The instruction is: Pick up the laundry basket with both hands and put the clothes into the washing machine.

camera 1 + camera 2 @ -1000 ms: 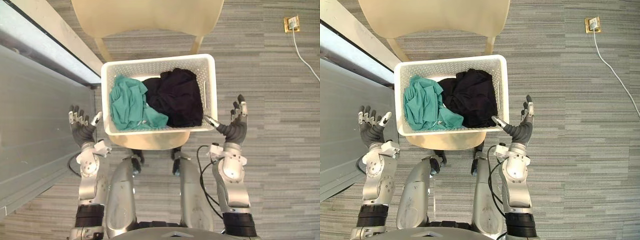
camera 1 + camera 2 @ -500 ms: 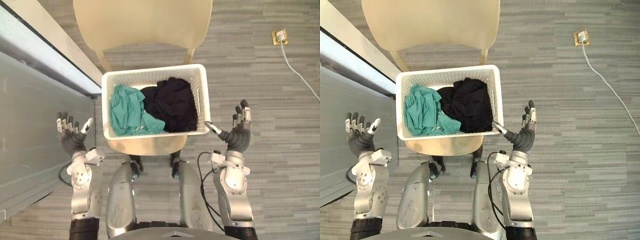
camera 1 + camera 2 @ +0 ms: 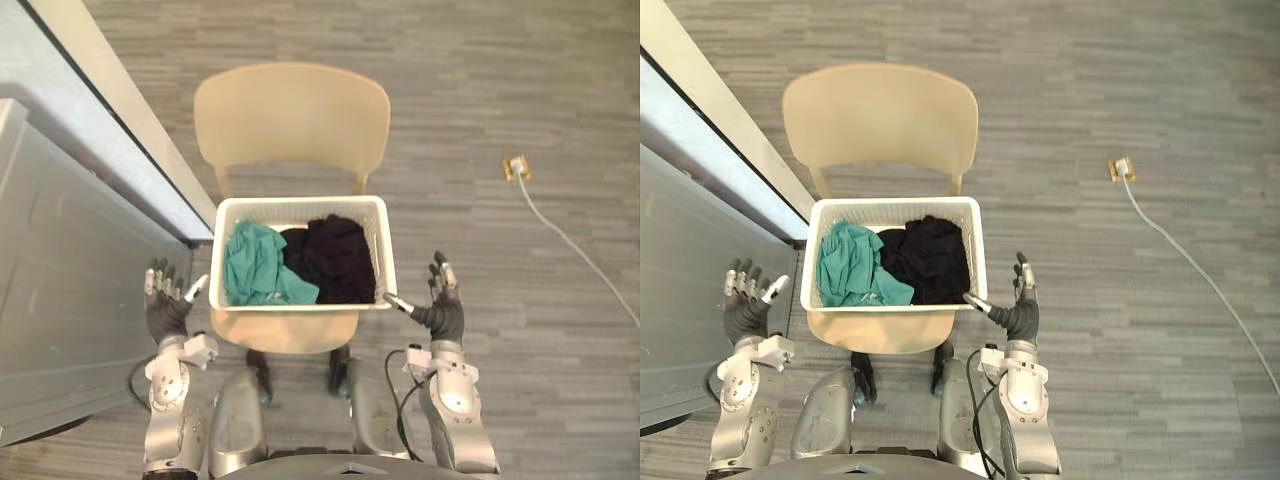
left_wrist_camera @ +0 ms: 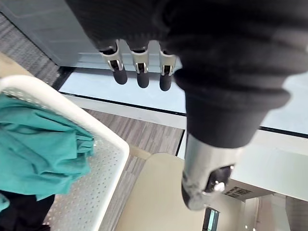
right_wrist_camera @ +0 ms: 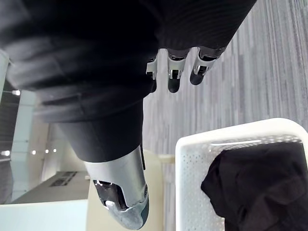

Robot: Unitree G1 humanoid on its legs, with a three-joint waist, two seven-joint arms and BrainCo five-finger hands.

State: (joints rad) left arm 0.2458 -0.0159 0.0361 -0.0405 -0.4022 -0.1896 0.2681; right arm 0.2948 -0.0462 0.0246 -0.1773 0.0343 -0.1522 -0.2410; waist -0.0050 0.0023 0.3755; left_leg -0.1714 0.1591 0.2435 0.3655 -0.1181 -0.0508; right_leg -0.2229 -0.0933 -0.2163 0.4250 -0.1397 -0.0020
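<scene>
Both hands stood open and empty, one at either side of the laundry basket.
The left hand point(image 3: 165, 311) and right hand point(image 3: 441, 312) had their fingers spread, the right thumb just beside the near corner of the white laundry basket point(image 3: 300, 204). It sat on a beige chair point(image 3: 290, 115), holding a green garment point(image 3: 255, 275) and a black garment point(image 3: 336, 256).

Cream chair point(image 3: 290, 110) on the grey floor point(image 3: 480, 90) — white laundry basket point(image 3: 300, 204) directly on its seat
</scene>
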